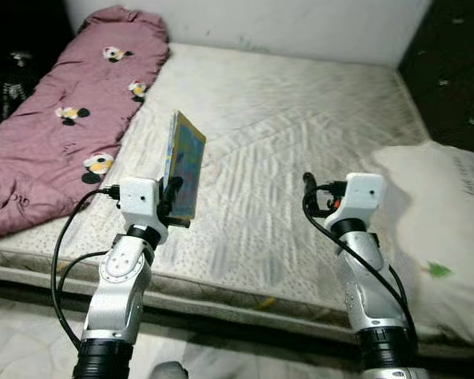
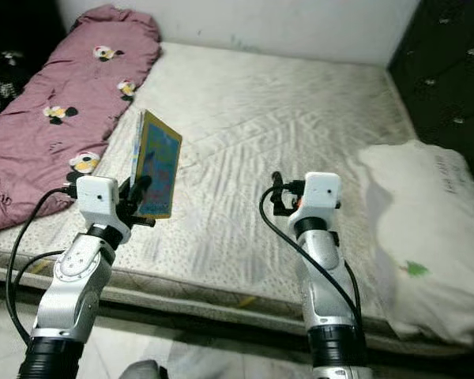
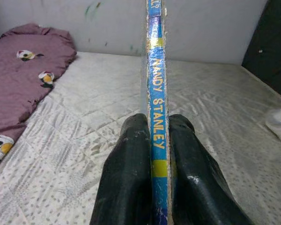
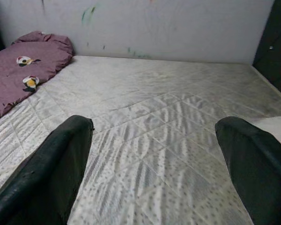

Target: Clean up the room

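Blue-spined book (image 1: 185,167) stands upright left of centre, clenched in your left claw (image 3: 152,154) above the mattress (image 1: 300,142), lifted clear for carrying off (likely). Your right claw (image 4: 154,164) hovers released; purple blanket (image 1: 55,118) lies upper left.

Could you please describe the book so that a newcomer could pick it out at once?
Above the near left part of the white mattress, the left gripper holds a thin book upright by its spine. Its blue-and-yellow cover sets it apart from the mauve blanket and white pillow.
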`<state>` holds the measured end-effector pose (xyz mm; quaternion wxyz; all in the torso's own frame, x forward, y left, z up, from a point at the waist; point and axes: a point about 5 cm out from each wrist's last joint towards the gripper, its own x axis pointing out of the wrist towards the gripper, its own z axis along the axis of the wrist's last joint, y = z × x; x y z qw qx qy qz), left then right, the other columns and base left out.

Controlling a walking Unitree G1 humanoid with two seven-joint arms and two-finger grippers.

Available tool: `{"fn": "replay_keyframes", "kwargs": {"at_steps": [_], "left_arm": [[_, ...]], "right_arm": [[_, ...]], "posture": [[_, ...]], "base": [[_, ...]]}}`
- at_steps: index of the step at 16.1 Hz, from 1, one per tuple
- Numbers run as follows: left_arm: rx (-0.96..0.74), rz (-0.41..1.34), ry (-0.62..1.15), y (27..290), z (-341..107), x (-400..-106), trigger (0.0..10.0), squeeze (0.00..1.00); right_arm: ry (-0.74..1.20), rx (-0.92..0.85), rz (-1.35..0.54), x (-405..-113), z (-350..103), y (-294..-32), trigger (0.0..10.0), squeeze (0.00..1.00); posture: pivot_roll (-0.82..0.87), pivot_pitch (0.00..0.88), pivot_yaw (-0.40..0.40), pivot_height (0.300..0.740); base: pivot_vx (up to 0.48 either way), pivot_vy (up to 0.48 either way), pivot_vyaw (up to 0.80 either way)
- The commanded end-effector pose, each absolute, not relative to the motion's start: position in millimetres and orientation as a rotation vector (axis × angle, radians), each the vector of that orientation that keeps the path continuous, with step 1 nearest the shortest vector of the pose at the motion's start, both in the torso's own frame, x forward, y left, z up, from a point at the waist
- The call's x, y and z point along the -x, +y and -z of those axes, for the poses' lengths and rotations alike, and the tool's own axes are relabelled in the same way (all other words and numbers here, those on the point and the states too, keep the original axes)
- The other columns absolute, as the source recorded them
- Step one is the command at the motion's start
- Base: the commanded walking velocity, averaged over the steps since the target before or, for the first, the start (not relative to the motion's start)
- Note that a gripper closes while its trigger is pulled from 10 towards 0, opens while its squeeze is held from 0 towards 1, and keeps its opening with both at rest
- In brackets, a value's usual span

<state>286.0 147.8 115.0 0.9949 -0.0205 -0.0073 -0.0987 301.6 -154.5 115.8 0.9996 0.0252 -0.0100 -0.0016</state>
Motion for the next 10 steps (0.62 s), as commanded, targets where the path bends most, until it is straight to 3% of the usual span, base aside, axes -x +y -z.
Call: {"fn": "replay_keyframes", "kwargs": {"at_steps": [1,2,10], "left_arm": [[0.043,0.205,-0.071,147.0,-126.8,-287.7,10.0,0.00],[0.043,0.202,-0.066,147.0,-126.3,-287.9,10.0,0.00],[0.017,0.178,-0.043,146.5,-121.0,-286.9,10.0,0.00]], "right_arm": [[-0.027,-0.049,0.009,-301.4,-117.3,-158.0,10.0,0.00],[-0.027,-0.049,0.009,-301.4,-117.3,-158.0,10.0,0.00],[-0.009,-0.044,0.037,-297.5,-110.5,-164.8,10.0,0.00]], "posture": [[-0.03,0.025,-0.047,0.740],[-0.03,0.025,-0.047,0.740],[-0.04,0.019,-0.050,0.740]], "base": [[0.379,0.000,0.00],[0.341,0.000,0.00],[0.000,0.000,0.00]]}}
